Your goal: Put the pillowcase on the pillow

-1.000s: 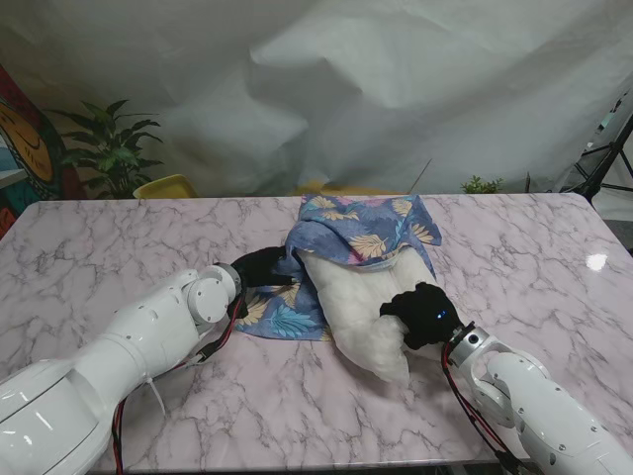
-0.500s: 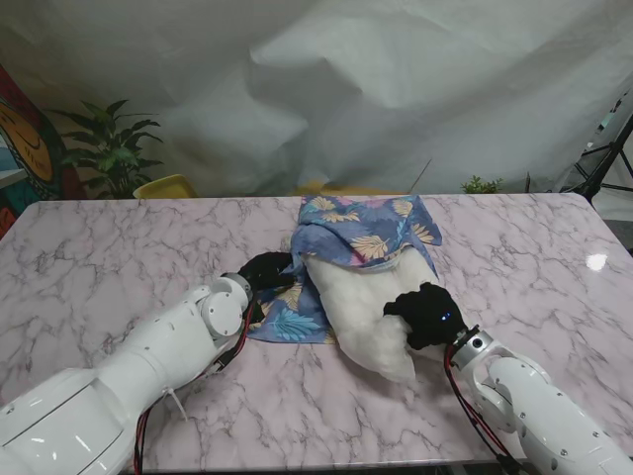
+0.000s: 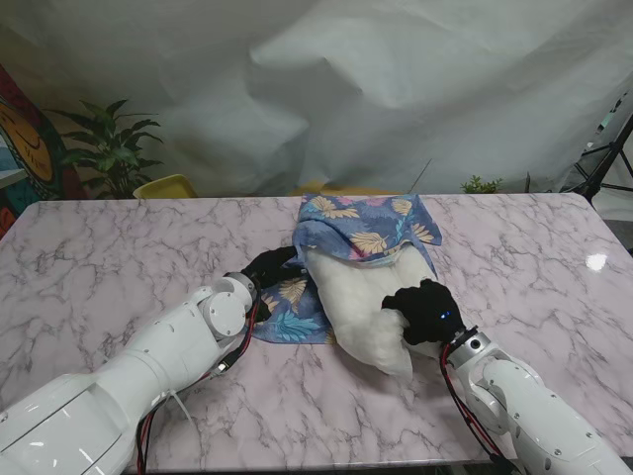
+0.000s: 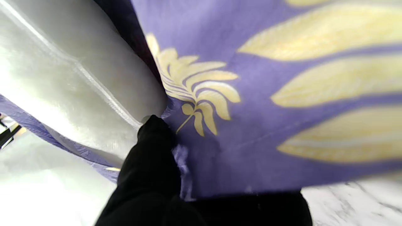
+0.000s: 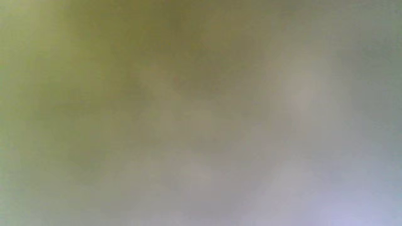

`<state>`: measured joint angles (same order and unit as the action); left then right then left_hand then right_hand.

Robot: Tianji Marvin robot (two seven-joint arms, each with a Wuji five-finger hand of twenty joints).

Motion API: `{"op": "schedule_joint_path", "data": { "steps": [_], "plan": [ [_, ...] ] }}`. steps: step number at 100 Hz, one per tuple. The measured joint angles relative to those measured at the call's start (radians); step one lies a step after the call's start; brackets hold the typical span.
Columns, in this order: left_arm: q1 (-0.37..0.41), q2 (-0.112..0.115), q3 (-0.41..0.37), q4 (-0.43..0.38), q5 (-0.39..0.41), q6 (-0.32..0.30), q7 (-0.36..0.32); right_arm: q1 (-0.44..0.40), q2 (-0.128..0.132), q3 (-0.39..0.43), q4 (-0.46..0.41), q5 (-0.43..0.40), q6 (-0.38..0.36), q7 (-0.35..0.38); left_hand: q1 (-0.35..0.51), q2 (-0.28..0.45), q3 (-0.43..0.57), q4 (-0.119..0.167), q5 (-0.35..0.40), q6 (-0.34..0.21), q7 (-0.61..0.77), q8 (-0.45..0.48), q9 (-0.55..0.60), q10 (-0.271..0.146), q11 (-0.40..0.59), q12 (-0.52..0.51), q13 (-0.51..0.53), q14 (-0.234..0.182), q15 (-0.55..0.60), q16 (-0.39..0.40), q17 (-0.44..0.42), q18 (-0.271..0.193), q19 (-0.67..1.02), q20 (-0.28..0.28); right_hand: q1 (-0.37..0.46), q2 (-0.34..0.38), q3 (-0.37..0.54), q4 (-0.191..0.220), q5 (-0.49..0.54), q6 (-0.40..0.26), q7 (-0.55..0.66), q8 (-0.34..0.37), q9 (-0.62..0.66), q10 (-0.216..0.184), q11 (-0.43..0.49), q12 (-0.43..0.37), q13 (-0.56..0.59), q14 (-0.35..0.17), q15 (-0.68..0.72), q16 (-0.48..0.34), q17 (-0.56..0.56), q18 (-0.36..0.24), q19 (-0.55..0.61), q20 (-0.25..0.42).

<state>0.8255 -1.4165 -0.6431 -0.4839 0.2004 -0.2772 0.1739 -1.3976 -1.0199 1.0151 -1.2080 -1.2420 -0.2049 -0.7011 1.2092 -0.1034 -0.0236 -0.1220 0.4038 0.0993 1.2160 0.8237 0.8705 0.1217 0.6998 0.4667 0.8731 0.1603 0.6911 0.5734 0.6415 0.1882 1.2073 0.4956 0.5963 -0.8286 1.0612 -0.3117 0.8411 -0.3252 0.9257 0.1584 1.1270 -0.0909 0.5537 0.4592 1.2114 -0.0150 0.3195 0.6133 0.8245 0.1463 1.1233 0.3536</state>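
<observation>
the white pillow (image 3: 361, 302) lies at table centre, its 12 o'clock end inside the blue leaf-print pillowcase (image 3: 361, 230). your right hand (image 3: 422, 310) clamps the pillow's 4 o'clock edge. your left hand (image 3: 267, 269), at 9 o'clock, pinches the pillowcase hem. the right wrist view is only blur. marble table (image 3: 99, 257).

Stand camera: high, looking down over table (image 3: 119, 257). Left wrist: pressed close on pillowcase (image 4: 282, 94), shared with stand. Right wrist: blurred.
</observation>
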Motion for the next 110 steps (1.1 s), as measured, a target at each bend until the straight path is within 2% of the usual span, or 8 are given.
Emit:
{"op": "schedule_joint_path", "data": {
  "steps": [4, 10, 17, 29, 56, 67, 70, 110],
  "plan": [
    [0.013, 0.0, -0.02, -0.009, -0.014, 0.0, -0.001, 0.005, -0.004, -0.01, 0.005, 0.012, 0.012, -0.012, 0.0, 0.0, 0.012, 0.0, -0.014, 0.0, 0.0, 0.037, 0.025, -0.003, 0.146, 0.088, 0.078, -0.012, 0.128, 0.07, 0.09, -0.002, 0.111, -0.01, 0.0, 0.021, -0.009, -0.005, -0.007, 0.0, 0.012, 0.002, -0.002, 0.01, 0.016, 0.001, 0.003, 0.0, 0.0, 0.008, 0.01, 0.001, 0.006, 0.002],
    [0.047, 0.016, -0.048, -0.071, -0.071, 0.012, -0.03, 0.015, -0.012, -0.026, 0.017, 0.03, 0.027, -0.034, 0.0, 0.0, 0.021, 0.001, -0.026, 0.002, 0.0, 0.073, 0.047, -0.007, 0.306, 0.212, 0.159, -0.057, 0.327, 0.183, 0.204, -0.051, 0.279, -0.01, 0.0, 0.043, -0.011, -0.009, -0.039, 0.003, 0.05, 0.002, -0.028, 0.022, 0.06, 0.005, 0.004, 0.0, 0.0, 0.028, 0.021, 0.005, 0.01, 0.006],
    [0.085, 0.049, -0.052, -0.17, -0.111, 0.032, -0.078, 0.024, -0.019, -0.041, 0.023, 0.033, 0.06, -0.055, 0.0, 0.0, 0.022, 0.001, -0.026, 0.005, 0.0, 0.083, 0.064, -0.014, 0.365, 0.295, 0.21, -0.072, 0.461, 0.264, 0.285, -0.08, 0.395, -0.01, 0.0, 0.06, -0.022, -0.015, -0.052, 0.004, 0.075, 0.002, -0.03, 0.027, 0.095, 0.011, 0.013, -0.007, 0.001, 0.04, 0.037, 0.007, 0.011, 0.007],
    [0.13, 0.082, -0.061, -0.27, -0.094, 0.035, -0.099, 0.032, -0.029, -0.061, 0.02, 0.024, 0.157, -0.08, 0.0, 0.0, 0.022, 0.001, -0.026, 0.006, 0.0, 0.083, 0.081, -0.018, 0.389, 0.353, 0.278, -0.097, 0.554, 0.343, 0.355, -0.098, 0.493, 0.0, -0.001, 0.06, -0.031, -0.023, -0.062, 0.014, 0.104, -0.012, -0.043, 0.035, 0.146, 0.013, 0.014, -0.027, 0.001, 0.083, 0.075, 0.007, 0.011, 0.015],
    [0.223, 0.143, -0.096, -0.466, -0.081, 0.03, -0.113, 0.046, -0.044, -0.087, -0.004, 0.024, 0.247, -0.123, 0.0, 0.0, 0.026, 0.012, -0.026, 0.027, 0.0, 0.083, 0.094, -0.029, 0.402, 0.379, 0.325, -0.135, 0.613, 0.385, 0.393, -0.133, 0.555, 0.028, -0.004, 0.06, -0.032, -0.023, -0.06, 0.035, 0.114, -0.036, -0.043, 0.046, 0.179, 0.028, 0.027, -0.04, 0.002, 0.155, 0.136, -0.029, 0.056, 0.064],
    [0.25, 0.156, -0.105, -0.514, -0.07, 0.018, -0.111, 0.058, -0.052, -0.093, 0.003, 0.026, 0.277, -0.148, 0.0, 0.001, 0.038, 0.023, -0.026, 0.043, 0.0, 0.083, 0.094, -0.03, 0.402, 0.38, 0.326, -0.136, 0.618, 0.387, 0.394, -0.133, 0.558, 0.038, -0.004, 0.06, -0.032, -0.024, -0.06, 0.035, 0.125, -0.036, -0.043, 0.046, 0.181, 0.037, 0.028, -0.046, 0.003, 0.18, 0.137, -0.035, 0.056, 0.064],
    [0.259, 0.16, -0.106, -0.529, -0.068, 0.01, -0.11, 0.06, -0.055, -0.092, 0.005, 0.031, 0.276, -0.15, 0.0, 0.001, 0.038, 0.023, -0.026, 0.043, 0.0, 0.083, 0.094, -0.03, 0.402, 0.385, 0.326, -0.137, 0.619, 0.387, 0.394, -0.134, 0.559, 0.038, -0.004, 0.06, -0.032, -0.024, -0.059, 0.035, 0.126, -0.036, -0.039, 0.048, 0.199, 0.042, 0.027, -0.047, 0.101, 0.18, 0.147, -0.035, 0.074, 0.073],
    [0.345, 0.189, -0.104, -0.65, -0.048, -0.106, -0.102, 0.106, -0.072, -0.117, 0.034, 0.078, 0.3, -0.157, 0.01, 0.001, 0.041, 0.031, -0.026, 0.093, 0.003, 0.083, 0.097, -0.041, 0.413, 0.389, 0.336, -0.152, 0.639, 0.394, 0.401, -0.149, 0.569, 0.05, -0.004, 0.06, -0.032, -0.024, -0.059, 0.036, 0.138, -0.036, -0.039, 0.048, 0.215, 0.049, 0.027, -0.054, 0.101, 0.183, 0.151, -0.038, 0.077, 0.081]
  ]
}}
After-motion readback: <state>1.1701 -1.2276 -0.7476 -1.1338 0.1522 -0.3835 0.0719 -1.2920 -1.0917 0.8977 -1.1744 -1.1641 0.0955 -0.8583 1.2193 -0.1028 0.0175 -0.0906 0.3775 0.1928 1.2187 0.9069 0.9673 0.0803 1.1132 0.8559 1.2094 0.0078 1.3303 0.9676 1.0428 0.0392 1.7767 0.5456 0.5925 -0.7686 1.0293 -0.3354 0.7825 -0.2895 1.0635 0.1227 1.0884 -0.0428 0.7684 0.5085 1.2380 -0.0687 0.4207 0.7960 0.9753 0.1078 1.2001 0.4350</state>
